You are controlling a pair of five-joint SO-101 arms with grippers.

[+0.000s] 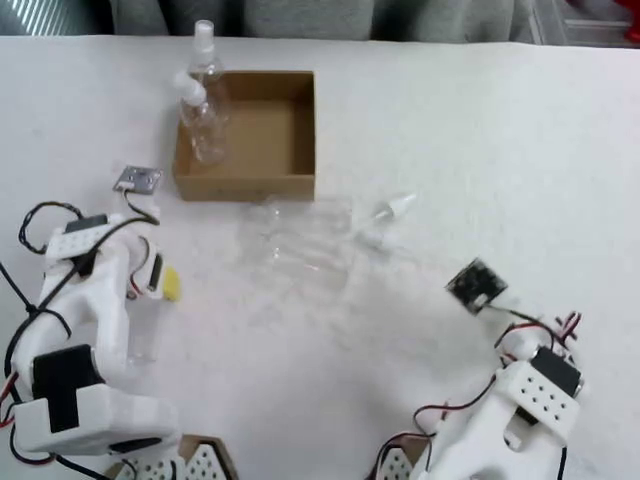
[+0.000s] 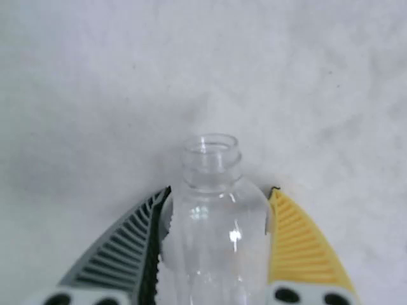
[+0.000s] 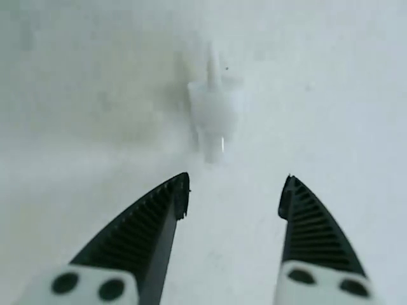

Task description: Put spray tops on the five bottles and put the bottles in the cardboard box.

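Right now I am holding a clear bottle (image 2: 213, 222) in the left gripper (image 2: 219, 194). Its grey and yellow jaws are pressing the bottle's shoulders from either side, and the open neck is standing bare with no top on it. In the high view this arm is sitting at about 8 o'clock on the table (image 1: 480, 120). I cannot tell whether the bottle's base is resting on the surface.

The right gripper (image 3: 235, 190) is hovering with its jaws spread wide and nothing between them. It is pointing at a white spray top (image 3: 213, 111) lying on its side just ahead. From above, that top is lying at about 2 o'clock from the table's middle, and the right arm is waiting down at 5 o'clock.

Going outward, loose bottles (image 1: 295, 240) are lying flat near the middle, just below the cardboard box (image 1: 245, 187). They look like two, though the clear plastic is making them hard to count. The box is sitting at about 11 o'clock, and two capped bottles (image 1: 203, 110) are standing against its left wall.

So I am judging the job to be under halfway: two of the five are topped and boxed. The one in my left gripper is waiting for the top that the right gripper is lined up on. After that, the ones lying flat are going to need tops and boxing.
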